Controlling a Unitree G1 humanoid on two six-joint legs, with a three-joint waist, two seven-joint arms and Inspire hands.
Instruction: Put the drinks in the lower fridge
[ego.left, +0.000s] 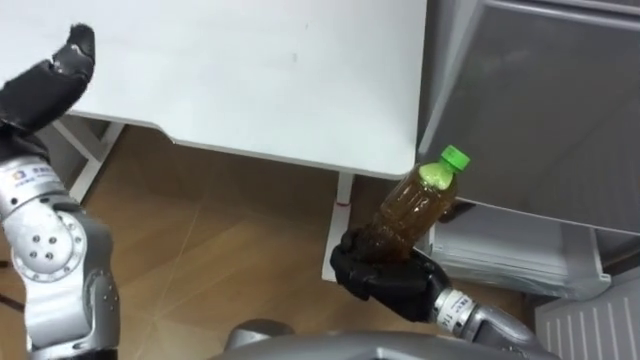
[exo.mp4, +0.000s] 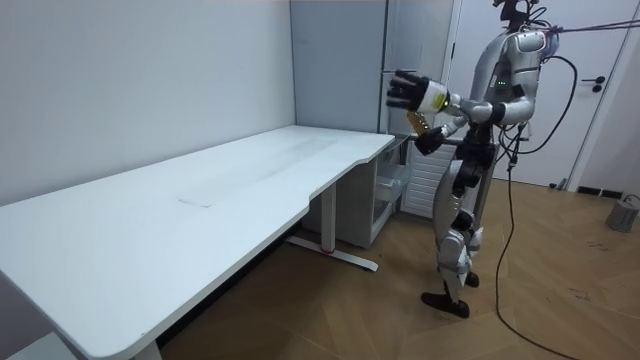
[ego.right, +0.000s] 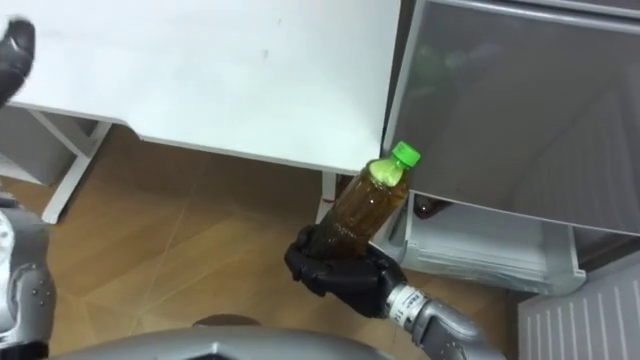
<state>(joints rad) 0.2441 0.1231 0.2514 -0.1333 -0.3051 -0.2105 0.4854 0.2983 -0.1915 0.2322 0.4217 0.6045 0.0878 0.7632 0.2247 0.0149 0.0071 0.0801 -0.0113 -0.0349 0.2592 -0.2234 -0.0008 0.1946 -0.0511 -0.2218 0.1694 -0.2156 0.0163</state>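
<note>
Gripping a tea bottle (ego.left: 415, 207) in the right hand (ego.left: 385, 275), cap tilted toward the fridge (ego.left: 540, 110).

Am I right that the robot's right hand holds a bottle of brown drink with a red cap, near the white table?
Not quite: the cap is green, as the left eye view shows. The right hand does hold the bottle of brown drink near the white table.

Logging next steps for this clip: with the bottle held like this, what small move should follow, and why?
Probably lower the right hand and carry the bottle toward the open lower fridge compartment: the bottle is gripped but short of that opening; the left hand hovers open.
</note>
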